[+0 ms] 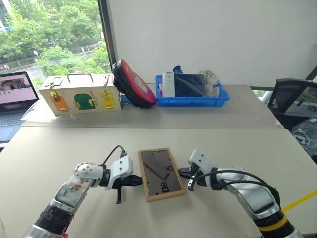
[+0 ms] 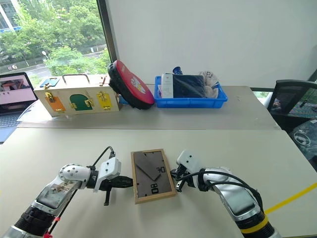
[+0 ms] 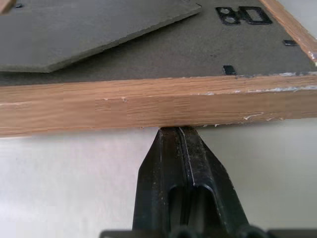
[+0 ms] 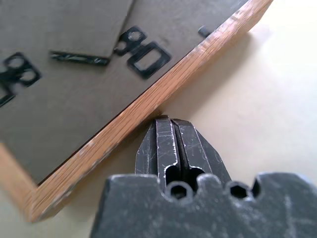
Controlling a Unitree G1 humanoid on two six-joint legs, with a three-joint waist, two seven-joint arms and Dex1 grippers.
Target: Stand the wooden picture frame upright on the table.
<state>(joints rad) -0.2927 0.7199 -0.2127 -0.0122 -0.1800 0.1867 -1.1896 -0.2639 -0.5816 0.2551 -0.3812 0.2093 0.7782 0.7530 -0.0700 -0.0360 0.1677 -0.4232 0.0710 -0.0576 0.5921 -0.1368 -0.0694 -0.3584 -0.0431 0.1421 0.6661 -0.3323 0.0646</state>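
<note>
Left eye view: wooden picture frame [image 1: 161, 174] lies back-up, flat on the table [image 1: 59, 144], stand not deployed. Left gripper [image 1: 137, 180] and right gripper [image 1: 182, 172], both closed and empty, press its opposite edges; uprighting not started.

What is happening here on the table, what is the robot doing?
The wooden picture frame lies flat on the table, its dark back facing up. The robot's left hand and right hand are both shut, with their fingertips at opposite long edges of the frame. The frame is not standing yet.
</note>
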